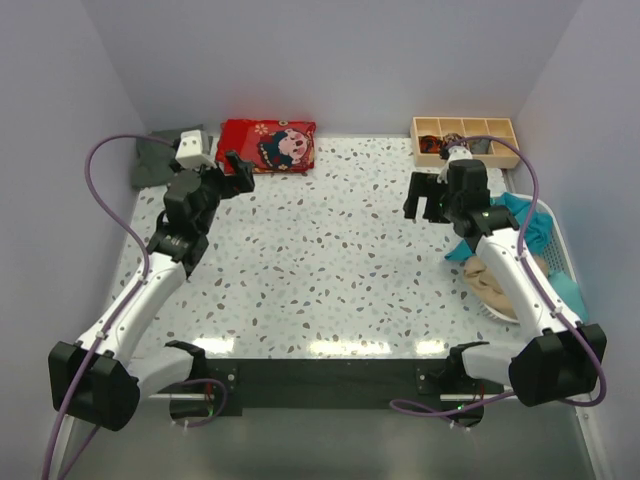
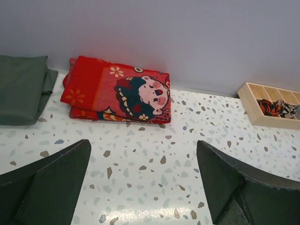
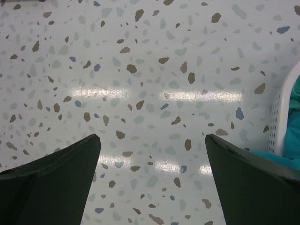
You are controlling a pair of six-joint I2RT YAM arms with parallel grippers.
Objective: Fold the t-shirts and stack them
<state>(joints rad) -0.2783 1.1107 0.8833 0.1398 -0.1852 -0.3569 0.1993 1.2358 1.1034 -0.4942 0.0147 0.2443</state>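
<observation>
Done: dark grey-green t-shirt (image 2: 21, 89) lies folded at the counter's (image 1: 320, 260) far-left corner.
Left to do: teal t-shirt (image 1: 530, 225) and beige t-shirt (image 1: 490, 280) lie crumpled in the white basket (image 1: 562, 250); judged about one-third through.
Left gripper (image 1: 238, 172): jaws released, empty.
Right gripper (image 1: 425, 198): jaws released, empty, beside basket.

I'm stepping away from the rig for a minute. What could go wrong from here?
1. The teal shirt and beige shirt lie bunched together in the white basket, and the teal seems to spill over its edge. If the open right gripper pulls one, it may drag the other or the basket.
2. The open left gripper hangs close to the red folded cloth and the folded grey-green shirt. A careless sweep could undo them.
</observation>
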